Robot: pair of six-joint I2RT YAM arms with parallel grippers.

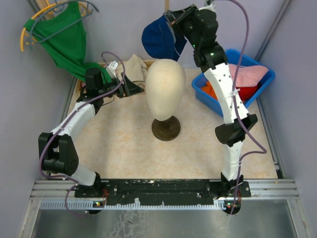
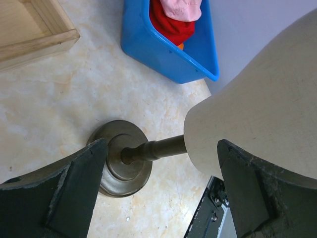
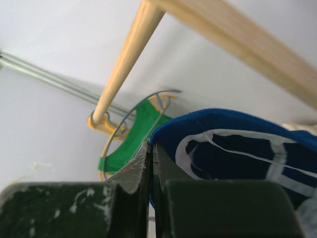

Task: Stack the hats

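Observation:
My right gripper (image 1: 171, 21) is raised behind the cream mannequin head (image 1: 163, 88). It is shut on the brim of the navy blue bucket hat (image 1: 157, 38), which hangs from it. In the right wrist view the gripper (image 3: 152, 147) pinches the hat's edge (image 3: 237, 148). The pink hat (image 1: 247, 74), a red hat (image 2: 168, 27) and a bit of the orange hat (image 1: 210, 90) lie in the blue bin (image 1: 208, 101). My left gripper (image 1: 140, 89) is open and empty, just left of the head. In its own view the gripper (image 2: 162, 144) frames the stand.
The head stands on a dark round base (image 1: 166, 129). A green garment on a hanger (image 1: 62, 37) hangs at the back left. A beige cloth (image 1: 136, 64) lies behind the head. A wooden tray (image 2: 29, 29) sits at the back.

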